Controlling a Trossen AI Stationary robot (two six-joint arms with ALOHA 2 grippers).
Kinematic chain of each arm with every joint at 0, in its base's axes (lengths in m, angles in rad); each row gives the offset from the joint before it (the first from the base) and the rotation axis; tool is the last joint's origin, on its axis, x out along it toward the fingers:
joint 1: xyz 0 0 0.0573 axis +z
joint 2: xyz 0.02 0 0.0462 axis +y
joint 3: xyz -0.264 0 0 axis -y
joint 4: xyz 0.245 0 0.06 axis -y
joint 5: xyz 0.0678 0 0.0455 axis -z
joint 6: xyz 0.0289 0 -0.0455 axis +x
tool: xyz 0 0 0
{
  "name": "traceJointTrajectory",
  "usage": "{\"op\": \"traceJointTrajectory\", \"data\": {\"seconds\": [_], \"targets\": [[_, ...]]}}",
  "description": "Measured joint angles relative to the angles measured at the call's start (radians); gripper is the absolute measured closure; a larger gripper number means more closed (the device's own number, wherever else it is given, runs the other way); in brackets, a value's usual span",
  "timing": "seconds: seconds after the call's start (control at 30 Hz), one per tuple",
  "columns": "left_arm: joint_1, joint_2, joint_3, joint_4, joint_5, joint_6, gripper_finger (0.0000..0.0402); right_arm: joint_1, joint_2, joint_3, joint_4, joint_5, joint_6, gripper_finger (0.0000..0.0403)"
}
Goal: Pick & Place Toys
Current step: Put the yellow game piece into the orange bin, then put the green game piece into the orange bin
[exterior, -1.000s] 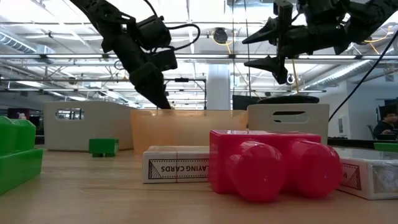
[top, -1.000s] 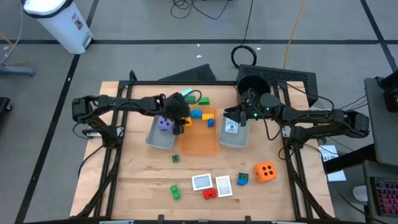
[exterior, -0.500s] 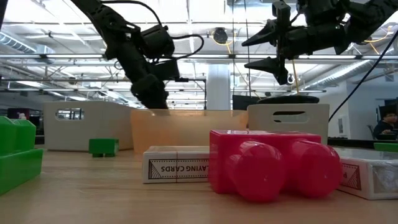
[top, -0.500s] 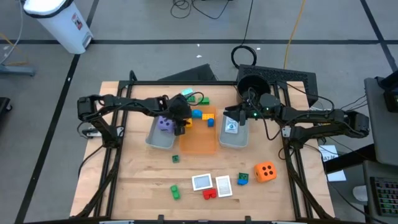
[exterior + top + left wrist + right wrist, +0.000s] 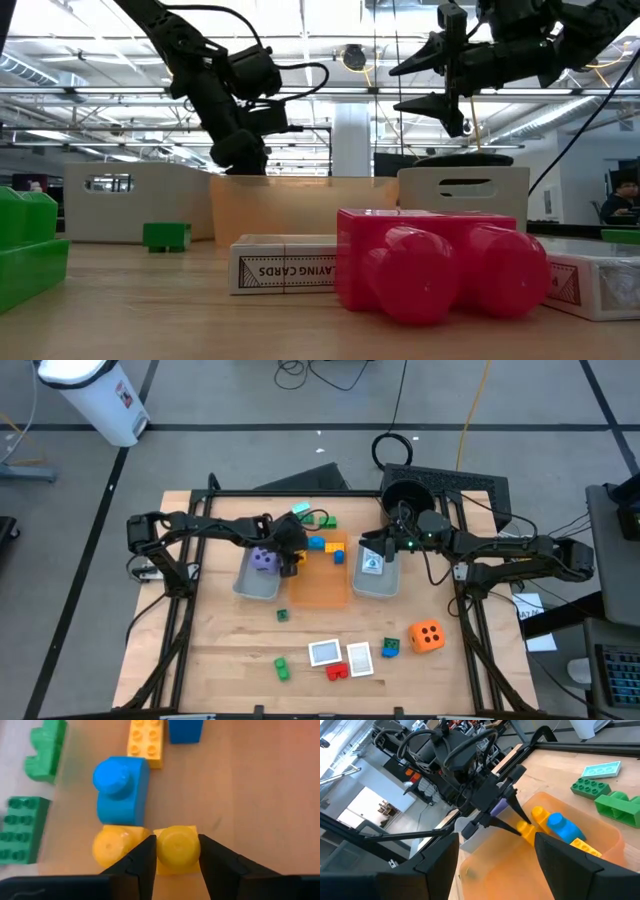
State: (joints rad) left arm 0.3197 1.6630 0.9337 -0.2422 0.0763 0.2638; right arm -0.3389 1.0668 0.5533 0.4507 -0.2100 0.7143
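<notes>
My left tool (image 5: 176,851) reaches down into the translucent orange plastic tray (image 5: 320,588) at the middle of the table (image 5: 220,660), its two dark fingers (image 5: 140,862) set narrowly on either side of one round stud of a small yellow plastic brick (image 5: 175,849); whether they grip it or merely flank it I cannot tell. Just beside that brick on the tray floor lie a blue round-studded brick (image 5: 121,787) and a longer yellow studded brick (image 5: 146,740). My right tool (image 5: 385,547) hangs with fingers parted and empty over the grey rectangular tray (image 5: 377,573) toward the table's right side. A purple spotted die (image 5: 264,558) rests in the other grey tray (image 5: 258,582) on the left. An orange spotted die (image 5: 427,635), whitish flat cards (image 5: 325,652) and a red brick (image 5: 337,671) wait near the table's front edge.
</notes>
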Motion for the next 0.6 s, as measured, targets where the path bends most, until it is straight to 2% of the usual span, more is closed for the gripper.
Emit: {"op": "traceJointTrajectory", "data": {"seconds": [0.37, 0.6], "targets": [[0.003, 0.000, 0.000, 0.001, -0.007, -0.005, 0.0206, 0.000, 0.000, 0.000, 0.000, 0.000, 0.000, 0.0149], [0.002, -0.028, 0.013, 0.026, 0.001, -0.113, 0.0175, 0.000, 0.000, 0.000, 0.000, -0.001, -0.019, 0.0149]]}}
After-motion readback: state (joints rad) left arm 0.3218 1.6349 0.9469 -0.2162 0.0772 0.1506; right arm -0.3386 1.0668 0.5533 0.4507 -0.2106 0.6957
